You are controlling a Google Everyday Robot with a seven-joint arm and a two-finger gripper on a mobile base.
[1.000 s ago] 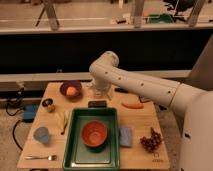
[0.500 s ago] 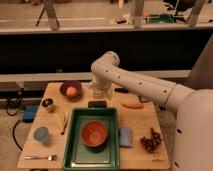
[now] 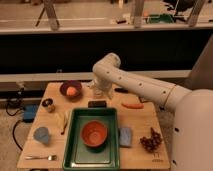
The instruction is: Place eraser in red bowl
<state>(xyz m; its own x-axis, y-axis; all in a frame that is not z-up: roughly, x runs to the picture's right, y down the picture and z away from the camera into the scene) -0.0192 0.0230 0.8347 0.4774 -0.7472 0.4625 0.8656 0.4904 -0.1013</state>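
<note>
The eraser [image 3: 97,104], a small flat black block, lies on the wooden table just behind the green tray's far rim. The red bowl [image 3: 94,133] stands empty inside that tray [image 3: 75,150], near the middle. My gripper [image 3: 99,92] hangs at the end of the white arm, pointing down just above and behind the eraser. It is open and holds nothing. The wrist hides the table right behind it.
A maroon bowl [image 3: 70,89] with an orange ball sits at the back left. A carrot [image 3: 132,105], a blue-grey pad [image 3: 125,136] and grapes [image 3: 151,140] lie right of the tray. A small jar [image 3: 48,105], banana [image 3: 62,120], blue cup [image 3: 42,134] and fork [image 3: 40,157] are left.
The arm has shifted only slightly above the eraser. The eraser and the bowls have not moved.
</note>
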